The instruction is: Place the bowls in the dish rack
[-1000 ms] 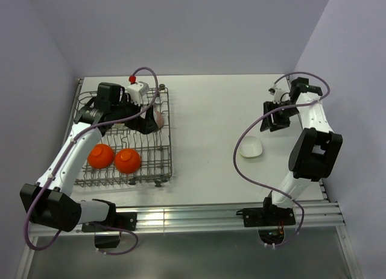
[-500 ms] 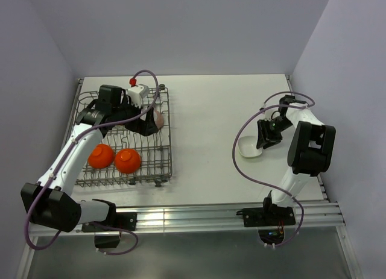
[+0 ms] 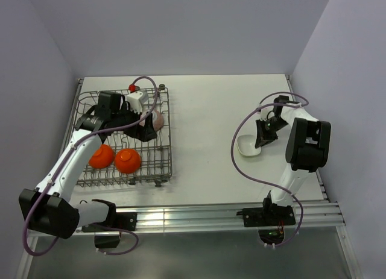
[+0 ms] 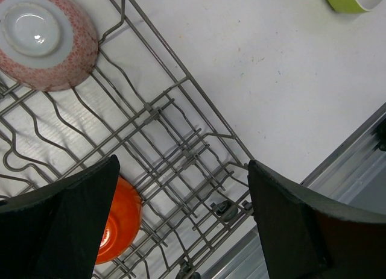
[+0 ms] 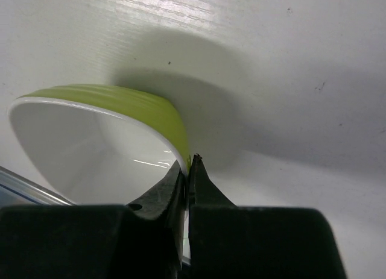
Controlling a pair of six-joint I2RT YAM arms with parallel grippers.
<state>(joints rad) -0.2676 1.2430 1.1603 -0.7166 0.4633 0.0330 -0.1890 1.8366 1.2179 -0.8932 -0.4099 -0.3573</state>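
Note:
The dish rack [image 3: 169, 147] stands at the left, holding two orange bowls [image 3: 101, 156] [image 3: 127, 161] and a pinkish patterned bowl [image 3: 158, 119]. My left gripper [image 3: 145, 130] hovers over the rack, open and holding nothing. In the left wrist view the patterned bowl [image 4: 48, 41] leans among the tines, and one orange bowl [image 4: 117, 222] peeks out beside my left finger. On the table at the right, my right gripper [image 3: 260, 140] is shut on the rim of the white bowl [image 3: 246, 146]. The right wrist view shows this bowl's lime-green outside [image 5: 139, 107] and the rim pinched between the fingers [image 5: 188, 166].
A white block with a red knob [image 3: 134, 93] is part of my left wrist. Purple cables loop around both arms. A metal rail [image 3: 199, 216] runs along the table's near edge. Walls close in on the left, back and right.
My right gripper came down to the white bowl and shut on its rim, and the bowl now sits tipped and slightly further left. The left arm shifted slightly over the rack.

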